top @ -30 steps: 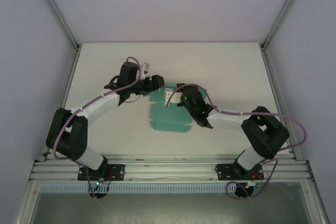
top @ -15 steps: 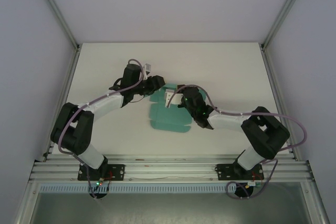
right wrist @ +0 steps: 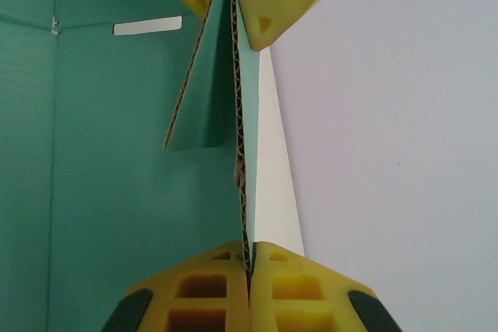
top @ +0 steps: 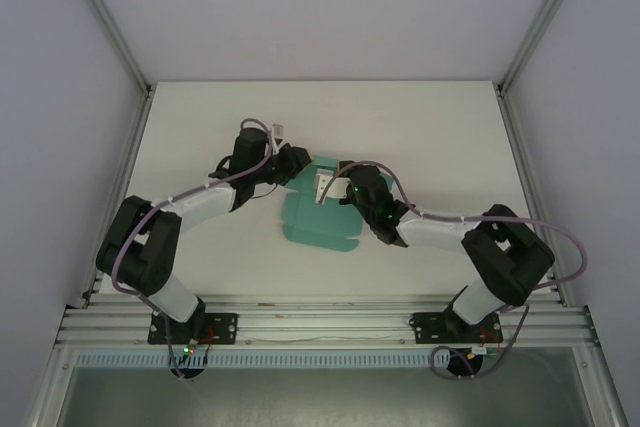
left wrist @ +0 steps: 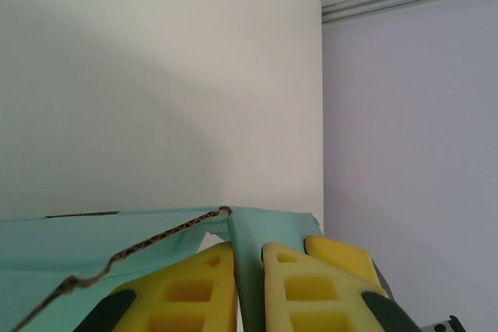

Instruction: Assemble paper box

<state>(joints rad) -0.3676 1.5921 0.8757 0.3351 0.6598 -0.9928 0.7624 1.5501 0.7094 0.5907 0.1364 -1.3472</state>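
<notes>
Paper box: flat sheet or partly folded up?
Partly folded: the paper box has one flap standing up, pinched by left tool and right tool.

The box (top: 315,225) is a teal-green sheet of thin corrugated card, not yet folded into a closed shape. Most of it lies flat about the middle of the table (top: 200,127), and its round-cornered edge points to the table's near side. At the far end one wall stands upright off the table. Its cut edge shows brown fluting, and a small flap bends off it at an angle. A crease and a narrow slot mark the flat panel beside the wall. My left gripper (left wrist: 249,289) and right gripper (right wrist: 249,281) each clamp that wall's edge.
</notes>
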